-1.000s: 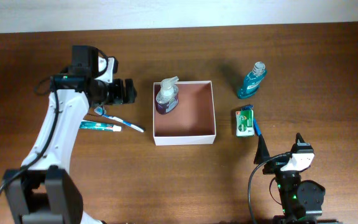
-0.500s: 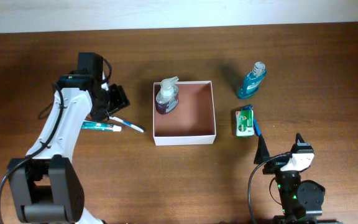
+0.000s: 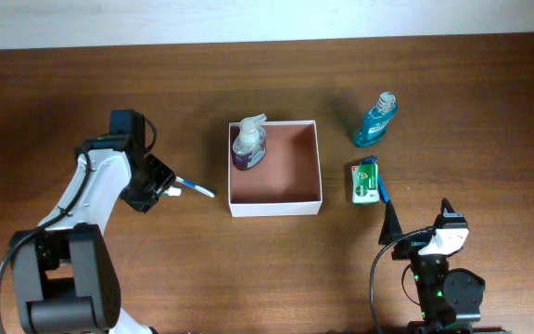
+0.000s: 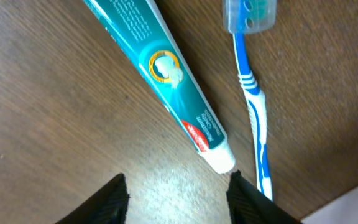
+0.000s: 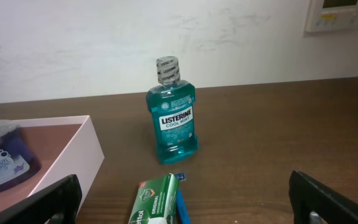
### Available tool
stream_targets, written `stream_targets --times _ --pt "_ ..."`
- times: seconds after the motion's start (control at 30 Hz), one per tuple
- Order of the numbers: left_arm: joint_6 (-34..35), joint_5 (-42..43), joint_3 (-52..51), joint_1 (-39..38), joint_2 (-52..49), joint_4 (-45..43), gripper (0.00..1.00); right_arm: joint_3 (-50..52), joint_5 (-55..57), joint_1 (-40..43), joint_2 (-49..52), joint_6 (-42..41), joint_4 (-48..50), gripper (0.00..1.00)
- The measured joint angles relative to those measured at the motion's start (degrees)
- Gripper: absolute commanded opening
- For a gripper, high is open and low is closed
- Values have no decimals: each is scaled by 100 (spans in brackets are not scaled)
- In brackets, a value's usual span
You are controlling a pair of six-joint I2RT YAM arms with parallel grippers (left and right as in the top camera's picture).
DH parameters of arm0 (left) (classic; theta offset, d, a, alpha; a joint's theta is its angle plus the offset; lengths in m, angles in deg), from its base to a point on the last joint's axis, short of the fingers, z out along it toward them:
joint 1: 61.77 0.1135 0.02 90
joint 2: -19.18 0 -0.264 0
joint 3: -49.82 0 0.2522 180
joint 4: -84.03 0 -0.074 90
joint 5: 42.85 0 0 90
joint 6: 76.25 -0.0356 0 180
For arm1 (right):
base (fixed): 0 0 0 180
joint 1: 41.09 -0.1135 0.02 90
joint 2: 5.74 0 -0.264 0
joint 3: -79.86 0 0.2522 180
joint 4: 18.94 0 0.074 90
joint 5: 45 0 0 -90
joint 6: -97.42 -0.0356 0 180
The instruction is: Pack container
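You are working on a dark brown wood-grain table (image 3: 452,111) that reaches back to a plain white wall (image 5: 73,43). A pale boxy wall panel (image 5: 344,12) sits at the wall's top right in the right wrist view.

The square shallow white cardboard container (image 3: 274,206) with the reddish-brown inside sits flat near the middle of the table. A clear pump bottle of purple liquid soap (image 3: 247,148) is in the container's far left corner, and the rest of its floor is bare.

Left of the container lie a teal toothpaste tube (image 4: 160,74) and a blue-and-white toothbrush (image 4: 253,106) with a clear cap on its head. They lie side by side on the wood, close but apart. Your left gripper (image 4: 178,199) is low over them. Its fingers are released and stand apart with bare wood between them. The tube's white cap is just ahead of one fingertip, and nothing is grasped. From overhead the gripper covers the tube, and only its white cap and the toothbrush's end show, pointing toward the container.

Right of the container, a teal mouthwash bottle (image 5: 172,124) stands upright. Nearer to you lies a green soap carton (image 3: 364,182), with a blue razor (image 3: 384,193) right beside it.

Your right gripper (image 5: 188,202) is at the near edge, well apart from the container, spread wide and holding nothing.
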Motion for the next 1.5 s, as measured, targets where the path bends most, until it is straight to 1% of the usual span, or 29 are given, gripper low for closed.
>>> stream_targets --times 0.17,0.27,0.33,0.5,0.53,0.6,1.5 --pt "212 0 -251 0 -2 -256 47 0 0 0 0 2 0 99" --pt "249 0 -280 0 -4 -313 42 0 0 0 0 2 -2 99" --pt "256 0 -280 0 -4 -354 34 0 0 0 0 4 0 99" --pt "295 0 -280 0 -4 -365 32 0 0 0 0 2 0 99" --pt "295 0 -280 0 -4 -369 34 0 0 0 0 0 -2 99" --pt "297 0 -280 0 -4 -372 50 0 0 0 0 0 0 99" --pt "361 0 -280 0 -4 -452 52 0 0 0 0 2 0 99"
